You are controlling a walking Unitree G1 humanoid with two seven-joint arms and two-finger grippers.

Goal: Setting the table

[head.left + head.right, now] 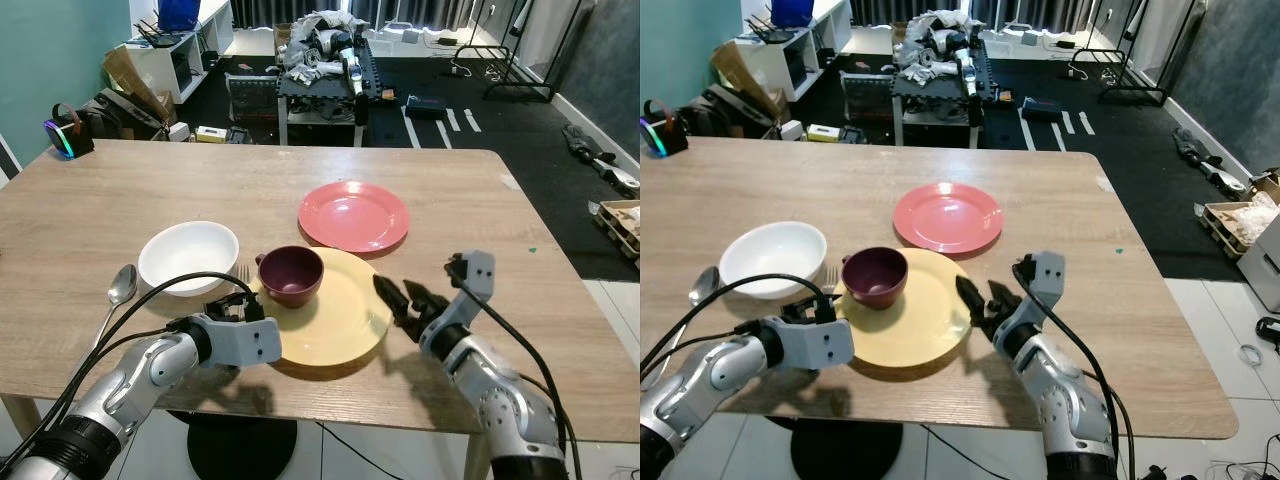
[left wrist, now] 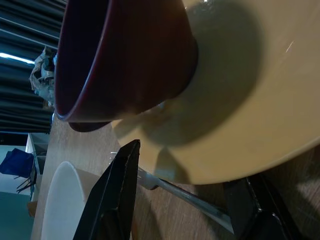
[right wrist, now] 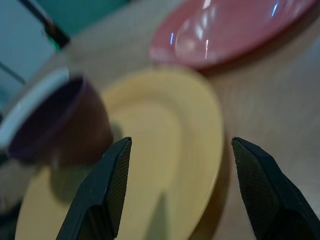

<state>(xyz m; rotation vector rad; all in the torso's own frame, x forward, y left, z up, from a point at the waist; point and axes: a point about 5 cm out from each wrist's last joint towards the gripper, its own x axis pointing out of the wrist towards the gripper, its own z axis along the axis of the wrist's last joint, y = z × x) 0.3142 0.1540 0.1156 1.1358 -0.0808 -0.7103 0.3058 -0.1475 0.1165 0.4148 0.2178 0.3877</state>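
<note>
Set at the near edge of a wooden table (image 1: pixel 470 200): a yellow plate (image 1: pixel 340 320) carrying a maroon cup (image 1: pixel 291 275), with a white bowl (image 1: pixel 188 257) and spoon (image 1: pixel 121 287) to its left, a pink plate (image 1: pixel 353 215) just behind. Poised at the yellow plate's left rim, the left gripper (image 2: pixel 180 200), fingers spread on either side of a fork (image 2: pixel 195 200) whose tines (image 1: pixel 243 272) lie between bowl and cup (nothing grasped). Hovering at the plate's right rim, the right gripper (image 3: pixel 180 195), fingers likewise parted and empty
</note>
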